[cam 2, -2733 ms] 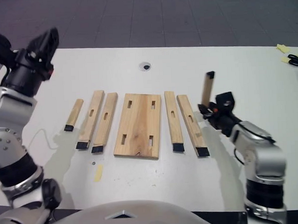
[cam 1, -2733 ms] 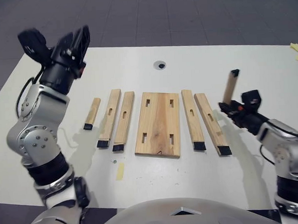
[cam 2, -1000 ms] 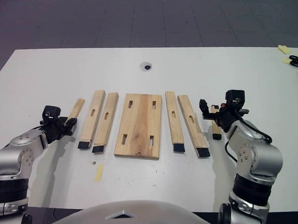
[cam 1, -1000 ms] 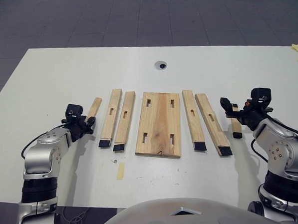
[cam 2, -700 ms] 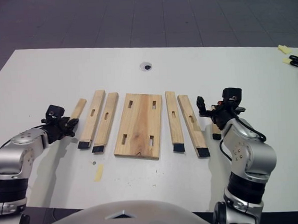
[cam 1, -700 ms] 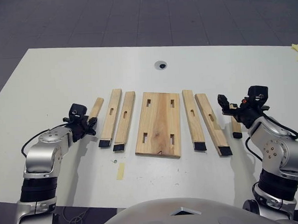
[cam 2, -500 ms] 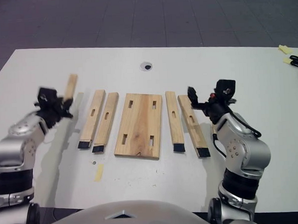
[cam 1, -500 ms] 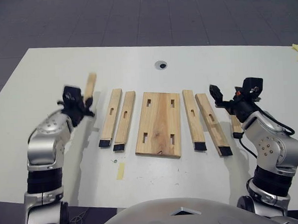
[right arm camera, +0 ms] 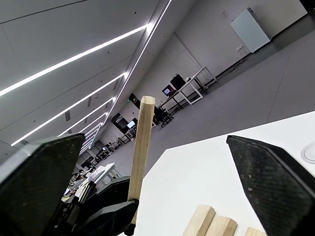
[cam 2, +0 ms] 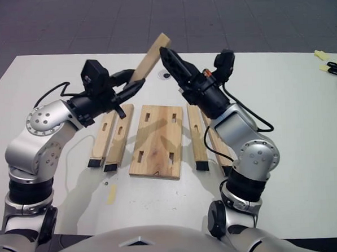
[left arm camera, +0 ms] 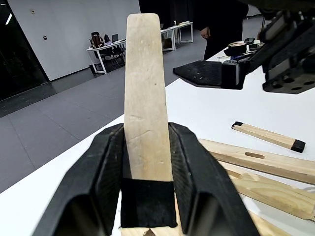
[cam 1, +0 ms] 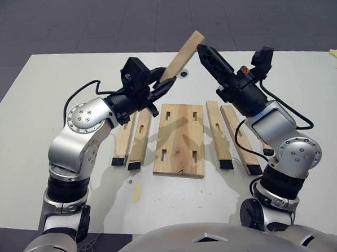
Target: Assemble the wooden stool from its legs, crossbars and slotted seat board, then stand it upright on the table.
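My left gripper is shut on the black-capped end of a short wooden crossbar, held slanted in the air over the far end of the slotted seat board. My right gripper is raised beside the crossbar's upper end, open and holding nothing. In the right wrist view the crossbar stands between its spread fingers, farther off. Two slotted legs lie left of the board and two lie right of it. A second short crossbar lies on the table.
The white table has a round grommet hole behind the board. A strip of yellow tape and a small screw lie near the front. Scissors and tape scraps sit at the far right edge.
The left arm picked up the left crossbar and swung it up over the board's far end. The right gripper laid its crossbar on the table, then rose open toward the held one.
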Controlling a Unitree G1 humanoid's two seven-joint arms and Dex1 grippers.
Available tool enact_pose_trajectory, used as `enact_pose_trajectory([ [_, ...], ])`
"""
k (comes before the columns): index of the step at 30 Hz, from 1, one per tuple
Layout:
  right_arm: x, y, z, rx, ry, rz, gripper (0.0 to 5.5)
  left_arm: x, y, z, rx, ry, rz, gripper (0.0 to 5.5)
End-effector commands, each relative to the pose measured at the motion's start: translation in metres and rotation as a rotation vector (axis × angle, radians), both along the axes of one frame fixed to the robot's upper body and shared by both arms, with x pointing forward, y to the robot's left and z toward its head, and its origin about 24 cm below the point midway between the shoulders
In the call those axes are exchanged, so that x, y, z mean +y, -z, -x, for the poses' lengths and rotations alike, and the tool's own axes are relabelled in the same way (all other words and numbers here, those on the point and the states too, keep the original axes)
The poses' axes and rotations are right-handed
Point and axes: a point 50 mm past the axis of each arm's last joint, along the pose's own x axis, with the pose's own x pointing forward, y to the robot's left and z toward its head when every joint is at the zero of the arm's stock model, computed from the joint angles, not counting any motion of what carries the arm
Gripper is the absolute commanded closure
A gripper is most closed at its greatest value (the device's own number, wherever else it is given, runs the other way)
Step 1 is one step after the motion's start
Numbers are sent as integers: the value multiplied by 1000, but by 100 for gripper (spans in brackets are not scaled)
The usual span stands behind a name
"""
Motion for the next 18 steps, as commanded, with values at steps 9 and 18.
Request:
enact_pose_trajectory([
  [9,27,-3,-12,87,-56,-132,223,-9,8,2,-40,16,-66,420],
  [18,23,-7,-12,67,-35,-139,361,-8,13,2,-29,6,-79,420],
])
